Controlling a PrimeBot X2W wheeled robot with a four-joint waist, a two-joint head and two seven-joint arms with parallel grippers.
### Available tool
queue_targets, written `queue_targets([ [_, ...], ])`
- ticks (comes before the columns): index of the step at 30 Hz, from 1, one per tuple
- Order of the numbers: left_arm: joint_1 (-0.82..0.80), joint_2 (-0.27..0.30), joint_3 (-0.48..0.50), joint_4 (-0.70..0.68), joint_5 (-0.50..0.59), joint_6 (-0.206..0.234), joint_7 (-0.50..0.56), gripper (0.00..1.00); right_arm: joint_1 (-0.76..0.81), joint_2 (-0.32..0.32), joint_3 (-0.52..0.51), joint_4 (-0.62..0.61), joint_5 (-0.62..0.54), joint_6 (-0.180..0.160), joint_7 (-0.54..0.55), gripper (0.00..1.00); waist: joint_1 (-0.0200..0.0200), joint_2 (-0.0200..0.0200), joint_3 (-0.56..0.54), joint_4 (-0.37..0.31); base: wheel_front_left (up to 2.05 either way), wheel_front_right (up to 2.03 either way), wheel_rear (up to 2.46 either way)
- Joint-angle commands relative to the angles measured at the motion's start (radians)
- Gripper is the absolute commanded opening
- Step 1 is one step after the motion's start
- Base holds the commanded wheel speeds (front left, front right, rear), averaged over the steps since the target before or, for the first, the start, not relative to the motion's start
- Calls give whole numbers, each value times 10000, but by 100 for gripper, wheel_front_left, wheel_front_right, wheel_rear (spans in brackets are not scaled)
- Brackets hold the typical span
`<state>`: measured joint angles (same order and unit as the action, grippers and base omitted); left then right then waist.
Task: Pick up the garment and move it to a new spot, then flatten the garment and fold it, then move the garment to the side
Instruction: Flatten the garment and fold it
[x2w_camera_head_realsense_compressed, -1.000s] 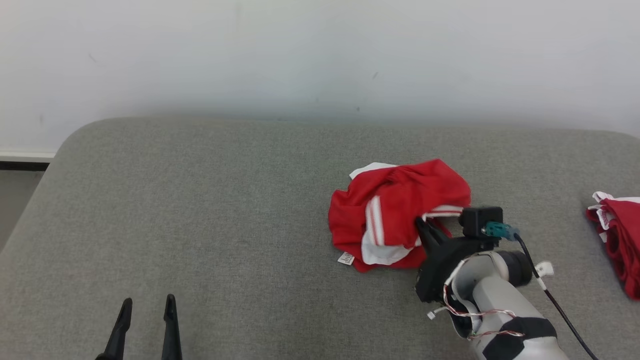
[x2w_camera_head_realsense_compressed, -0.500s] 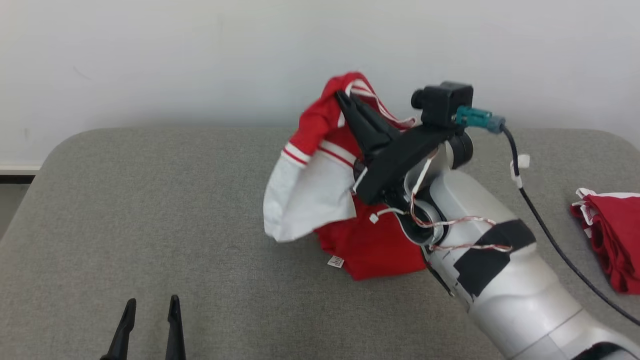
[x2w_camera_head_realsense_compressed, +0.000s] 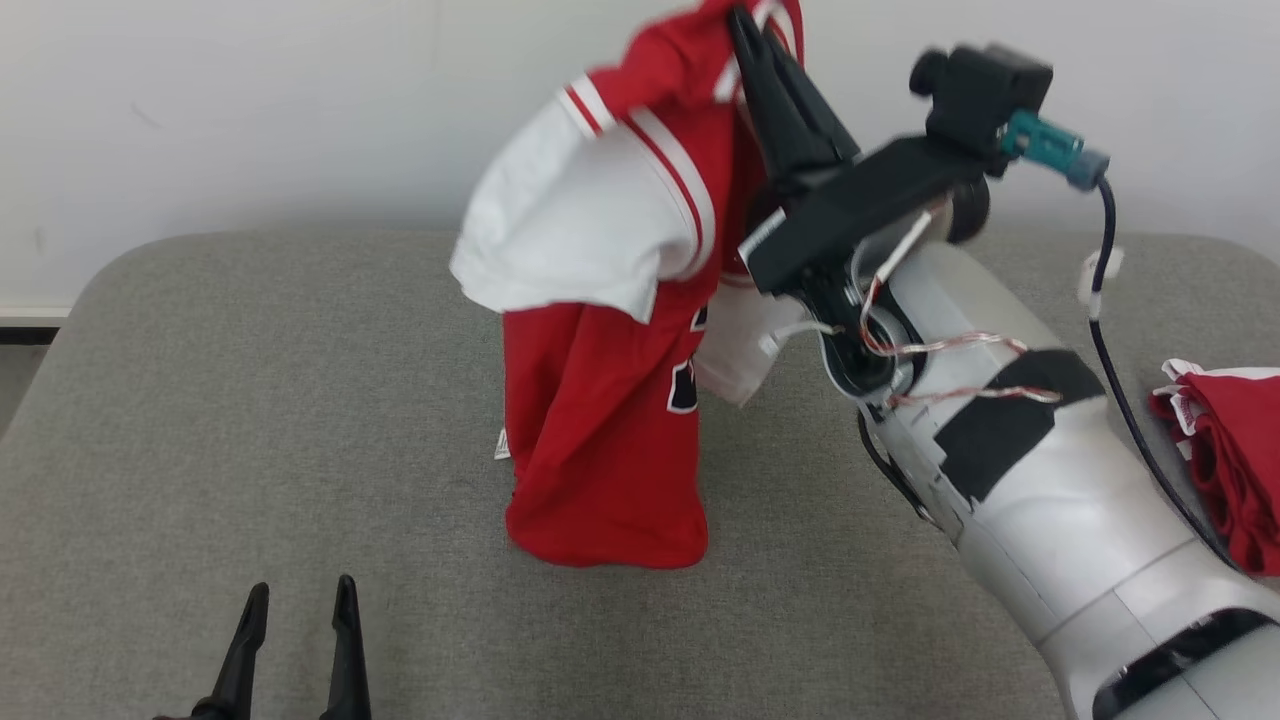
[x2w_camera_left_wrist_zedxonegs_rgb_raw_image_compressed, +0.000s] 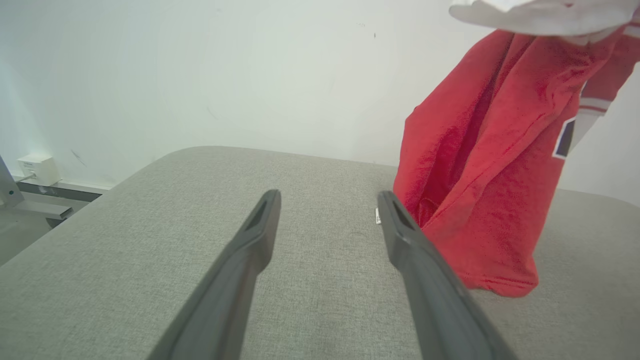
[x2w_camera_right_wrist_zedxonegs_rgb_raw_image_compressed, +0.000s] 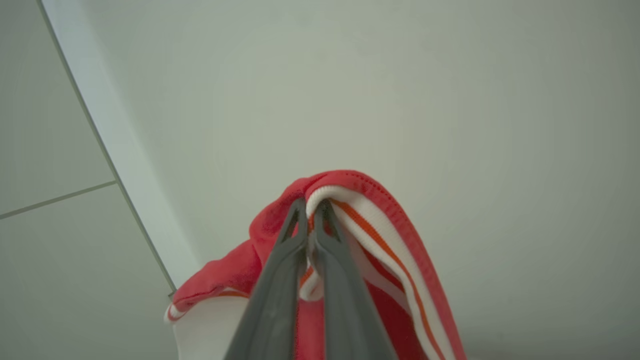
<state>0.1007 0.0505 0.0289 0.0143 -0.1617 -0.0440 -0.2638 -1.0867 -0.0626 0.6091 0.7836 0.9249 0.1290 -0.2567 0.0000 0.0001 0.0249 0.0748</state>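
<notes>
right gripper (x2w_camera_right_wrist_zedxonegs_rgb_raw_image_compressed: 311, 202) pinches garment (x2w_camera_head_realsense_compressed: 600, 440) by striped trim; heap now lifted, hanging, hem touching grey pad (x2w_camera_head_realsense_compressed: 250, 400). pickup done, relocation next.

Test room: bare wall (x2w_camera_head_realsense_compressed: 250, 110), padded table (x2w_camera_head_realsense_compressed: 280, 400)

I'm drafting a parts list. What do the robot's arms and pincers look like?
The left pincer and right pincer each have two long, slim, dark tapering fingers. The right forearm is a pale silvery shell with black tape patches, loose red-and-white wires, a black wrist camera with a teal plug, and a dark cable.
</notes>
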Motion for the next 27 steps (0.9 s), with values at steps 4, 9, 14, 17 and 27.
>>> queue_targets([
  [4, -150, 3, -5, -48, -39, 49, -6, 100, 1194, -539, 73, 719, 8, 27, 200, 0, 0, -1, 101, -166, 0, 0, 0],
  [9, -220, 3, 52, -64, -33, 66, -8, 100, 2717, -1526, 185, 1258, 398, 27, 1191, 0, 0, -1, 239, -407, 0, 0, 0],
  [14, -253, 1, 121, -71, -11, 91, -8, 100, 3571, -2372, -167, 1161, 1121, 27, 2136, 0, 0, -1, 298, -690, 0, 0, 0],
  [17, -283, 1, 102, -41, -18, 84, -6, 100, 3917, -2601, -309, 770, 1533, 27, 2773, 0, 0, -1, 266, -801, 0, 0, 0],
  [27, -185, 2, 58, 12, -73, 96, -8, 100, 4848, -3474, -1506, -1448, 3262, 27, 4348, 0, 0, -1, 63, -912, 0, 0, 0],
])
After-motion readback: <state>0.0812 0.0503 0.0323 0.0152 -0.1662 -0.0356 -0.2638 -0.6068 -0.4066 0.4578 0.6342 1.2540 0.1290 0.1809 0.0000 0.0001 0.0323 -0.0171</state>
